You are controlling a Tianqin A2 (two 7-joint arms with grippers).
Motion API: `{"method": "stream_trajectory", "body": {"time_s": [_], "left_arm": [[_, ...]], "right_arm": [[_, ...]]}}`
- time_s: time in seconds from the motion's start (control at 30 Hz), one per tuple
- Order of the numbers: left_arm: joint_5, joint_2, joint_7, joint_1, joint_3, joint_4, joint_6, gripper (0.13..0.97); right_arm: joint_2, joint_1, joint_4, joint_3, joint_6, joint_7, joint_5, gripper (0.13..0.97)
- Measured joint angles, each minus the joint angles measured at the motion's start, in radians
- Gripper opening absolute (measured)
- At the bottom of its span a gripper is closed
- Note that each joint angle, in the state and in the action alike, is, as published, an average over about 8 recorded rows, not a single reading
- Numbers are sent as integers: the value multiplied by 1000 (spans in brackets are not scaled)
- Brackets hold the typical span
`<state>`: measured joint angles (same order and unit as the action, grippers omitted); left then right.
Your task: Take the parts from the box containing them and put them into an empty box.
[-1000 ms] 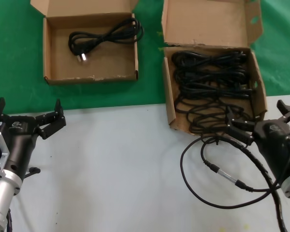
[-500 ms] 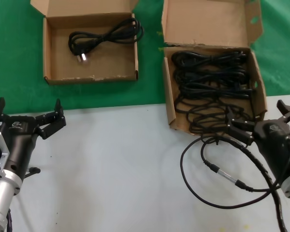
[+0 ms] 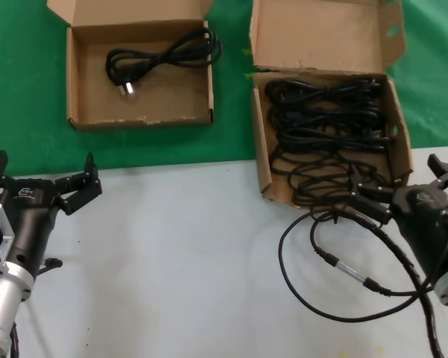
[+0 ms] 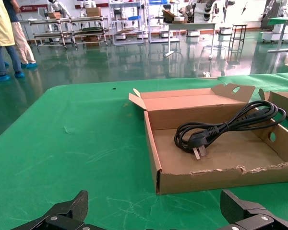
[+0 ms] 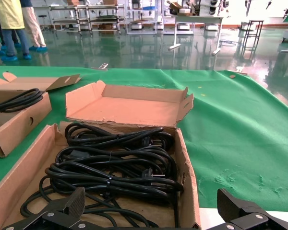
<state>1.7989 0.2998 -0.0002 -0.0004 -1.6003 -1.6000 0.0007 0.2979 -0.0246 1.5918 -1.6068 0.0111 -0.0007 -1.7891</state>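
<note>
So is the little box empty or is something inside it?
Not empty. The little box has one black cord coiled inside, its plug's silver prongs showing in the left wrist view.

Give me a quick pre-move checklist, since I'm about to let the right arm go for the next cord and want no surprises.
1. Right gripper open: ok, its fingers are spread at the near edge of the bigger box.
2. Cords left to pick: ok, several bundles still lie in that box.
3. Smaller box has room: ok, one cord lies in it and most of its floor is bare.
4. Robot cable out of the way: not ok, it loops on the table right by the right gripper.
5. Left gripper clear: ok, open, over the table short of the smaller box.
</note>
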Motion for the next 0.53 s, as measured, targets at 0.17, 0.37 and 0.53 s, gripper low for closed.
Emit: {"method": "stream_trajectory", "body": {"time_s": [0.17, 0.37, 0.53], "left_arm": [[0, 0, 0, 0, 0, 0, 0, 966], [0, 0, 0, 0, 0, 0, 0, 966], [0, 0, 0, 0, 0, 0, 0, 966]], "right_arm": [[0, 0, 0, 0, 0, 0, 0, 966], [0, 0, 0, 0, 0, 0, 0, 966], [0, 0, 0, 0, 0, 0, 0, 966]]}}
